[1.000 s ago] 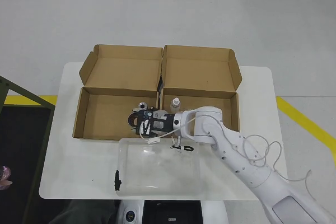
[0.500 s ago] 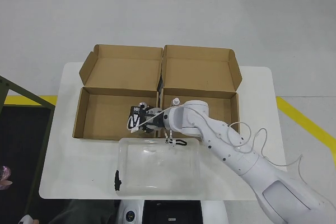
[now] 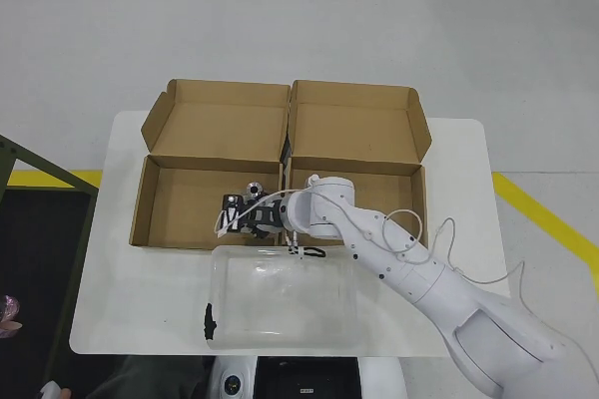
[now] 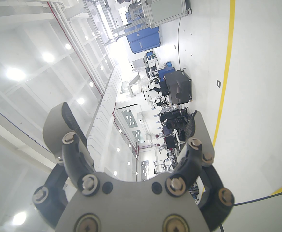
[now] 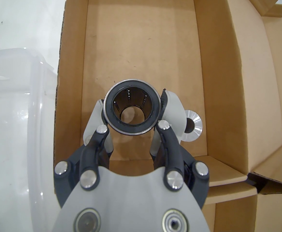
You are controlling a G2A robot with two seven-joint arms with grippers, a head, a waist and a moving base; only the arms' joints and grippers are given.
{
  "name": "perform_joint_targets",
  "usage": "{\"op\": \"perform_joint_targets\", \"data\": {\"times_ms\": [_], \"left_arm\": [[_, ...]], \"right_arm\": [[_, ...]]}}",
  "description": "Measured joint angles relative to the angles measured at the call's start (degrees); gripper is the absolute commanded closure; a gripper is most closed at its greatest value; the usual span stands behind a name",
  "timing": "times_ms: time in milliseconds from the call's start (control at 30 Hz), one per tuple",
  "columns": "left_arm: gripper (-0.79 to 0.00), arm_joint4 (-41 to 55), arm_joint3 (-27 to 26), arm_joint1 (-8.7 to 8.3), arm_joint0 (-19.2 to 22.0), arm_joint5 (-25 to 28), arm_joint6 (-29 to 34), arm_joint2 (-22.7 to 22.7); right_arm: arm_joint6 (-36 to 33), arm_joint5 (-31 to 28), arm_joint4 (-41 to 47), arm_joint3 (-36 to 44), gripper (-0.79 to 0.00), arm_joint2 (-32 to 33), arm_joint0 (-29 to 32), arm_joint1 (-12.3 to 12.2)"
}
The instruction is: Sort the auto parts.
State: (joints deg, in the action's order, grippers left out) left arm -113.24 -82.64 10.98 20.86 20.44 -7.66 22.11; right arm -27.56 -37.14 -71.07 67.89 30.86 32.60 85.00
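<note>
The black cylindrical bearing (image 5: 132,102) is sitting pinched between the fingers of the right gripper (image 5: 132,108), one finger pressing on each side of its dark outer ring, its open bore facing the wrist camera. It is hanging inside the left cardboard box (image 5: 227,73), near the end of that box closest to the other carton; I cannot tell whether it is touching the box floor. Just beside one finger, a shiny silver disc (image 5: 194,124) with a hole in its middle is lying on the floor of the same box.

From above, the right gripper (image 3: 232,215) is reaching in over the left cardboard box (image 3: 180,204), with the silver disc (image 3: 252,187) showing close behind it. The right cardboard box (image 3: 379,190) is standing touching its neighbour, both with lids folded back. A clear plastic bin (image 3: 280,319) is resting on the white bench (image 3: 120,289) just in front of the two boxes, and a small black part (image 3: 209,324) is lying at its left edge.

The left gripper (image 4: 127,121) is pointing up into the hall, its fingers spread wide and gripping nothing.
</note>
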Motion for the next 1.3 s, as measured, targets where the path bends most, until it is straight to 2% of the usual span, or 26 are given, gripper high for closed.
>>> {"op": "perform_joint_targets", "data": {"times_ms": [200, 333, 367, 433, 500, 700, 933, 1100, 1200, 1300], "left_arm": [[-0.785, 0.0, 0.0, 0.0, 0.0, 0.0, 0.0, 0.0], [-0.785, 0.0, 0.0, 0.0, 0.0, 0.0, 0.0, 0.0], [-0.785, 0.0, 0.0, 0.0, 0.0, 0.0, 0.0, 0.0], [-0.785, 0.0, 0.0, 0.0, 0.0, 0.0, 0.0, 0.0], [-0.785, 0.0, 0.0, 0.0, 0.0, 0.0, 0.0, 0.0], [-0.785, 0.0, 0.0, 0.0, 0.0, 0.0, 0.0, 0.0], [-0.785, 0.0, 0.0, 0.0, 0.0, 0.0, 0.0, 0.0], [-0.785, 0.0, 0.0, 0.0, 0.0, 0.0, 0.0, 0.0], [-0.785, 0.0, 0.0, 0.0, 0.0, 0.0, 0.0, 0.0], [-0.785, 0.0, 0.0, 0.0, 0.0, 0.0, 0.0, 0.0]], "right_arm": [[0.0, -0.3, -0.4, -1.3, -0.317, 0.1, -0.1, 0.5], [-0.3, -0.9, -0.5, -1.2, -0.388, 0.8, 0.1, 0.5], [-0.4, -1.1, -0.5, -0.8, -0.422, 1.0, 0.2, 0.4], [-0.6, -1.5, -0.7, 0.0, -0.6, 1.4, 0.5, 0.3], [-0.8, -1.8, -0.8, 0.9, -0.674, 1.9, 0.8, 0.2], [0.4, -1.9, -1.2, 5.3, -0.68, 4.2, 1.7, -0.4], [2.7, -1.7, -1.9, 15.5, -0.705, 9.8, 5.0, -2.2], [3.3, -2.4, -2.4, 24.0, -0.736, 15.1, 10.0, -4.1], [3.9, -2.9, -2.8, 28.7, -0.785, 18.6, 13.8, -5.3], [4.9, -3.4, -3.2, 32.7, -0.785, 22.1, 18.0, -6.4]]}}
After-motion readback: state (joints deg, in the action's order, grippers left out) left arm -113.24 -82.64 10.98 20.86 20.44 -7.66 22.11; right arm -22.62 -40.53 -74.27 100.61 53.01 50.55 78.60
